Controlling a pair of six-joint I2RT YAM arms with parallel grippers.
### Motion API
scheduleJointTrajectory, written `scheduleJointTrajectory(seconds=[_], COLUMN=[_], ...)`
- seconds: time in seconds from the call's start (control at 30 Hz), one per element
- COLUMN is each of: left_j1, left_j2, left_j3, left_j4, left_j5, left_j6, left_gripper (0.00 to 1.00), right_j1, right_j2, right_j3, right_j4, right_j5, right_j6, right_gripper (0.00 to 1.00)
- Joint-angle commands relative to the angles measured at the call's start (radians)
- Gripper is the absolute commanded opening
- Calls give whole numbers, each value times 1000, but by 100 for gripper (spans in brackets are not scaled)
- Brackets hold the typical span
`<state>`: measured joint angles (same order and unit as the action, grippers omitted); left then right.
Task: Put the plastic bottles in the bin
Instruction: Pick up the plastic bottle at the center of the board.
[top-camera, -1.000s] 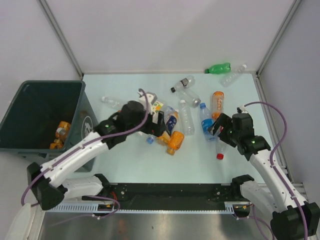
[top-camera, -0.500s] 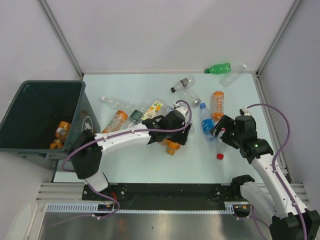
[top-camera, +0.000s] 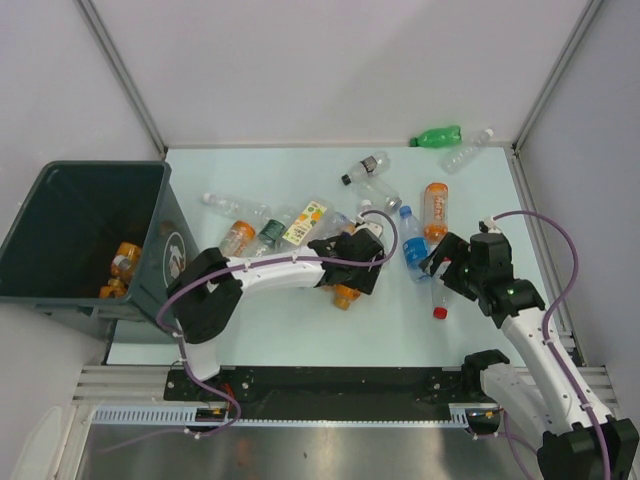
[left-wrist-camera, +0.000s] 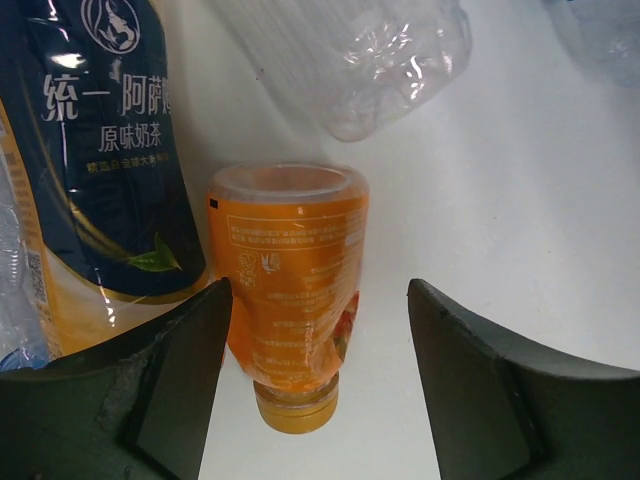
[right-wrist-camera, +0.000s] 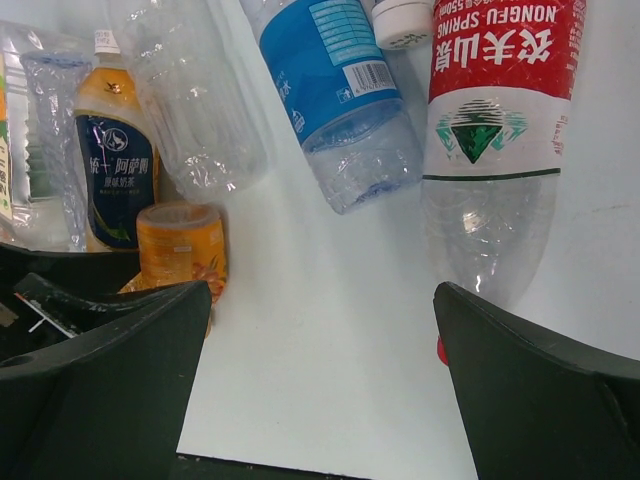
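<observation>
1. Left pincer (left-wrist-camera: 315, 315) stood partly open astride an orange bottle (left-wrist-camera: 290, 270). One finger was against the bottle's side and the other a gap away, so nothing was clamped yet.
2. That straddle looked like the set-up for a squeeze across the bottle's narrow width, probably the surest way to lift it.
3. The orange bottle lay flat on the table (top-camera: 300, 330) in the central pile, with a tea bottle (left-wrist-camera: 100, 160) just beside it. The bin (top-camera: 100, 166) sat well apart, at the left of the scene.
4. Its long axis ran between the fingers, cap toward the wrist and the near table edge, base toward the far side.
5. Right pincer (right-wrist-camera: 322, 300) hung fully open, holding nothing, above a red-label bottle (right-wrist-camera: 490, 130) and a blue-label bottle (right-wrist-camera: 340, 90). It was likely lined up for its own pick.
</observation>
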<state>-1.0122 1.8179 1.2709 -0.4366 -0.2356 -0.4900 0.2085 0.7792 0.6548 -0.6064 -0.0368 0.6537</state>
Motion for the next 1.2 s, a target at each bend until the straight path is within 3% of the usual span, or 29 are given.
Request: scheduleJointTrajectory(seconds=[0.0,0.3,0.63,0.83,1.17], left_j1=[-2,-2,-3,-14,-17], left_j2=[37,86,38,-58,-249], left_j3=[28,13,18,35,123], left_j4=[7,9,-19,-86,-255], left_j5=[-22,39,22,-37,-241], left_j6=[-9,-1,13,28,100], left_gripper=[76,73,45,34,34], right_j1=[-11,-17,-17,-18,-20], right_j2=[8,17,5,-1,-20], right_j3=[2,-1,-4,-6,-6], right_j4=[36,43,42,40,36], right_j5=[-18,-20,-20,-23,-21], right_j6=[-3,4,14,17,21], right_gripper=[100,100,100,100,99])
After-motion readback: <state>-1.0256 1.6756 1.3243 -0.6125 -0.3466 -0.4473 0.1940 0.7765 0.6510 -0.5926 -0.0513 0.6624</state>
